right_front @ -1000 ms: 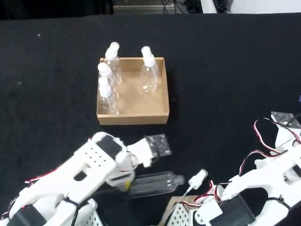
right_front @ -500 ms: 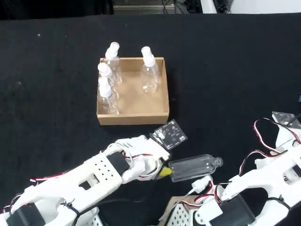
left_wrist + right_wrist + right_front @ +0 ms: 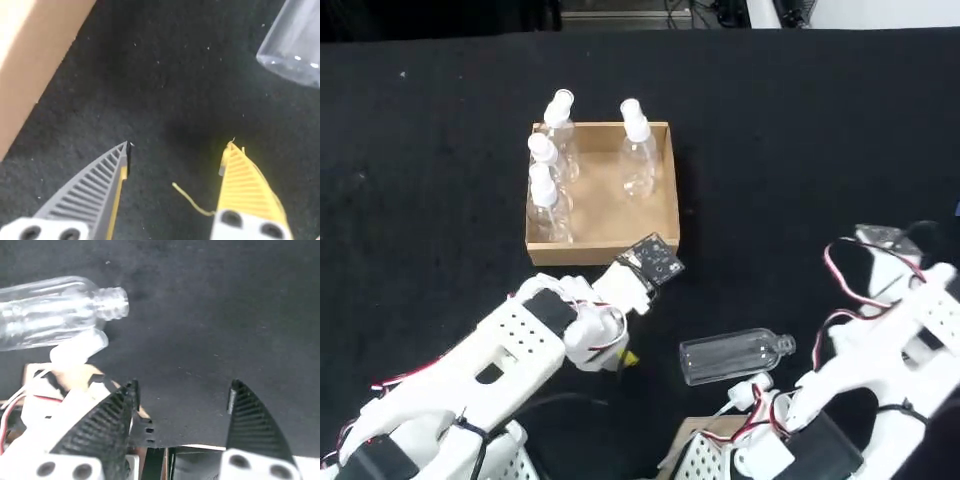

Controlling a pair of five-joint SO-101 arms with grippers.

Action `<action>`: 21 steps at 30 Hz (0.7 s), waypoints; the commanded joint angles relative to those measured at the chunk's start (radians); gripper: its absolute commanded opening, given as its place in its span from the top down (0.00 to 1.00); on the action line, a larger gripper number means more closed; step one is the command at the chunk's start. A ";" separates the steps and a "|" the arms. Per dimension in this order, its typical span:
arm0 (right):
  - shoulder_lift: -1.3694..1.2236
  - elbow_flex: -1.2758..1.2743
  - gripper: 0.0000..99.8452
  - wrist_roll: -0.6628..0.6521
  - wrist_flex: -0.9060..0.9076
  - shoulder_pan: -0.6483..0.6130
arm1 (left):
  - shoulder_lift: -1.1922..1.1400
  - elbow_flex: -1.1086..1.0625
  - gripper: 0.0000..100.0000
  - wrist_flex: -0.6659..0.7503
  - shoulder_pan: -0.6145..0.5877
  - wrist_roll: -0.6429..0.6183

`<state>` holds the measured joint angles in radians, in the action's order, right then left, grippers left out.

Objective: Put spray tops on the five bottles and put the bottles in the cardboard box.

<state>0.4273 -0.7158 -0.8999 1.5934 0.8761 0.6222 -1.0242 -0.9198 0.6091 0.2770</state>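
A clear bottle (image 3: 735, 355) with no top lies on its side on the black table, neck toward the right arm (image 3: 880, 350). A white spray top (image 3: 750, 391) lies just in front of it. My left gripper (image 3: 177, 147) is open and holds nothing; it sits a short way off the bottle's base (image 3: 295, 50), its yellow fingertip (image 3: 628, 357) seen from above. My right gripper (image 3: 183, 385) is open over bare table, near the bottle's neck (image 3: 112, 302) and the spray top (image 3: 80, 347). The cardboard box (image 3: 603, 250) holds several capped bottles (image 3: 638, 150).
The box wall (image 3: 30, 60) is close beside the left gripper. A tan plate and white arm bases (image 3: 705, 455) stand at the table's front edge, just in front of the spray top. Cables (image 3: 850, 290) hang by the right arm.
The left gripper has pulled back to the left from the bottle; the bottle rests on the table. The right arm has swung and dipped slightly.
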 commanded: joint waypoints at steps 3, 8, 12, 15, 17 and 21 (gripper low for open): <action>0.068 -0.077 0.74 -0.061 0.009 -0.133 | 0.011 0.004 0.73 -0.023 -0.013 0.005; 0.068 -0.120 0.74 -0.057 0.009 -0.253 | 0.012 0.013 0.73 -0.098 -0.018 0.005; 0.068 -0.156 0.74 0.020 -0.049 -0.319 | 0.066 -0.007 0.73 -0.109 -0.018 0.005; 0.068 -0.208 0.74 0.112 -0.169 -0.350 | 0.175 -0.048 0.73 -0.130 -0.018 0.003; 0.068 -0.240 0.74 0.163 -0.232 -0.374 | 0.270 -0.087 0.73 -0.149 -0.018 0.005; 0.068 -0.226 0.74 0.304 -0.319 -0.413 | 0.465 -0.156 0.73 -0.181 -0.019 0.009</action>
<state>0.4273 -0.9613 -0.6866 1.3418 0.5002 0.8953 -1.1469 -1.0748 0.5969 0.2770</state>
